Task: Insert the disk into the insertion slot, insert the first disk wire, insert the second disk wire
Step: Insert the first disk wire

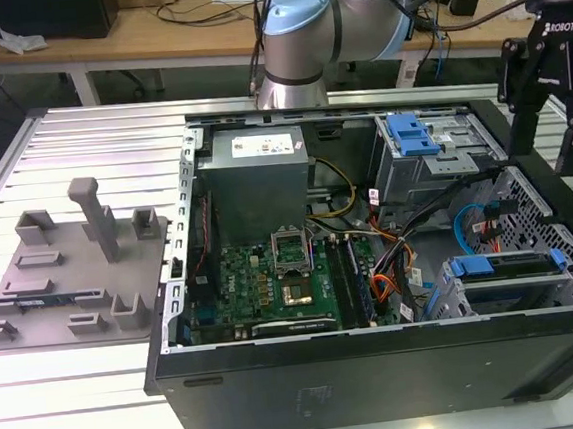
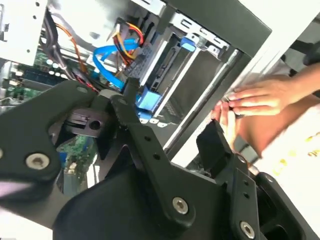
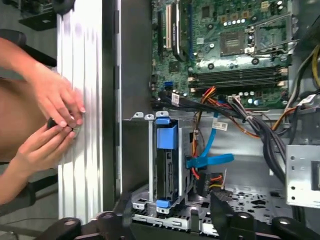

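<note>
The disk (image 3: 166, 167) is found standing in the insertion slot (image 3: 151, 160) of the perforated drive cage, in the corner of the open computer case (image 1: 382, 387). Its blue end is turned towards the motherboard (image 3: 235, 30). It is judged to be seated, though full depth cannot be confirmed.

A blue flat cable (image 3: 212, 161) is seen just beside the disk, with a wire bundle (image 3: 202, 177) of orange, yellow and black leads close under it. Whether either is plugged into the disk cannot be told.

The pincer (image 1: 547, 147) is held above the cage with its fingers spread and nothing between them. The step in hand is therefore judged to be the wiring rather than the disk insertion.

For that step to be done well, a plug should be gripped by its body, not by the cable. It should be squared to its socket and pressed straight in, with neighbouring leads kept out of the fingers.

Two hands (image 3: 55, 117) of a person are noted on the ribbed surface (image 1: 80, 152) just outside the case wall. Clearance from them should be observed.
</note>
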`<state>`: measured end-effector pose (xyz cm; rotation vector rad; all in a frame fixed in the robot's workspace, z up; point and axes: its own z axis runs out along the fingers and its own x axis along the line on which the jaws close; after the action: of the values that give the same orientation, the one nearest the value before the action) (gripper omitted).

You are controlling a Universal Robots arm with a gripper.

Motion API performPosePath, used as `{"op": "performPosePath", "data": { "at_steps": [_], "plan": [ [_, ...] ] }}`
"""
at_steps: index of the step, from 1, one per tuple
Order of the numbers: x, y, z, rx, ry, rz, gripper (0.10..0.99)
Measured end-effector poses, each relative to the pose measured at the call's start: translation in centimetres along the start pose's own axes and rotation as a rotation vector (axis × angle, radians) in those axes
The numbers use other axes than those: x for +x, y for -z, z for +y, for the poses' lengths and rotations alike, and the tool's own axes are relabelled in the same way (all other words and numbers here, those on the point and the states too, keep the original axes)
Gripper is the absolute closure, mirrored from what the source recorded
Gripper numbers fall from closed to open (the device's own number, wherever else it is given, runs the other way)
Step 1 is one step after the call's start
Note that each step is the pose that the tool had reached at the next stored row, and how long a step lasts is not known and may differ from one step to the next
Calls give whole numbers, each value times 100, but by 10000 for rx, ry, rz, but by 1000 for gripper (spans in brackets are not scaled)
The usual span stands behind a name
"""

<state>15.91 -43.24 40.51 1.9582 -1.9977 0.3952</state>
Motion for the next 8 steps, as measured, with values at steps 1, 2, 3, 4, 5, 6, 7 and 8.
{"op": "performPosePath", "data": {
  "at_steps": [1,2,3,4,5,6,7,8],
  "plan": [
    [-4,-6,1,0,-7,113,427],
    [-8,-13,2,1,-11,185,494],
    [-12,-22,3,1,-13,244,553],
    [-15,-27,4,1,-17,314,553],
    [-14,-27,5,2,-18,338,616],
    [-16,-30,5,1,-18,338,616],
    [-21,-35,9,129,-80,333,616],
    [-25,-33,9,273,-147,329,616]
  ]
}}
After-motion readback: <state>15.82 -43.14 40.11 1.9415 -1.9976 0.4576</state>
